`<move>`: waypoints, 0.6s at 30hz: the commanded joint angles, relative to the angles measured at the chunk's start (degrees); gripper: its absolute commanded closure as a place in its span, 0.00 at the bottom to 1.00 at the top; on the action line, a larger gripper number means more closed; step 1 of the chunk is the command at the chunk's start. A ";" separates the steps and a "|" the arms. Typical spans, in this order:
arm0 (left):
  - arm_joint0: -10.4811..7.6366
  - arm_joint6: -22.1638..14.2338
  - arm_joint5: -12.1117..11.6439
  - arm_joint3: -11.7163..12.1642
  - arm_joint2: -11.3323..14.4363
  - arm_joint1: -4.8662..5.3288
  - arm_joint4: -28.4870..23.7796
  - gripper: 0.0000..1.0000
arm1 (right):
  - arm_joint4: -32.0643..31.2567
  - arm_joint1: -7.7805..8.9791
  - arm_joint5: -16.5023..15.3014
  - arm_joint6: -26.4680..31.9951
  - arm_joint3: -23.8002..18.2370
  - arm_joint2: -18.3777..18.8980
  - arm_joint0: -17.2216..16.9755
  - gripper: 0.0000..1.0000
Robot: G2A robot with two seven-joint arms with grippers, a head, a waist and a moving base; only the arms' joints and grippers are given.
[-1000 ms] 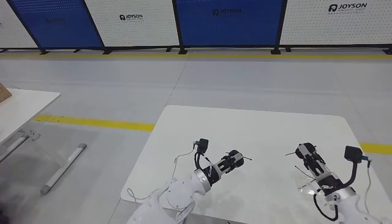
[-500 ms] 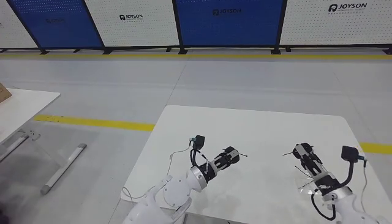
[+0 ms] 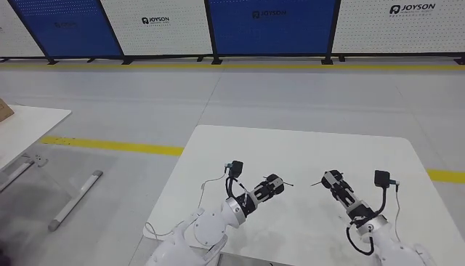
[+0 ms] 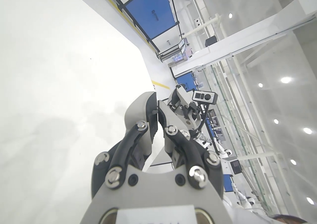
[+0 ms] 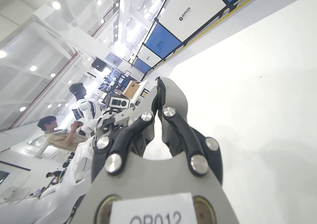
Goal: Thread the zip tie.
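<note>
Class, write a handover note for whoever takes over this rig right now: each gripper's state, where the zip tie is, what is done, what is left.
The left gripper is shut on a thin dark tip, over the table. The right gripper is shut on a thin black strip. They face each other, apart.
Done: both pieces gripped.
Left: bring the ends together and thread; nothing is joined yet. The two pieces are separate.

A thin black plastic zip tie [image 3: 288, 184] pokes sideways from the pinched left gripper [image 3: 278, 183]. A similar black strip [image 3: 317, 184] pokes from the right gripper [image 3: 327, 176].
</note>
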 commanded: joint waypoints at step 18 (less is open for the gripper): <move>0.00 0.00 0.00 0.00 0.00 0.00 0.00 1.00 | -5.13 -1.81 1.70 -12.24 -0.04 -6.30 -1.96 1.00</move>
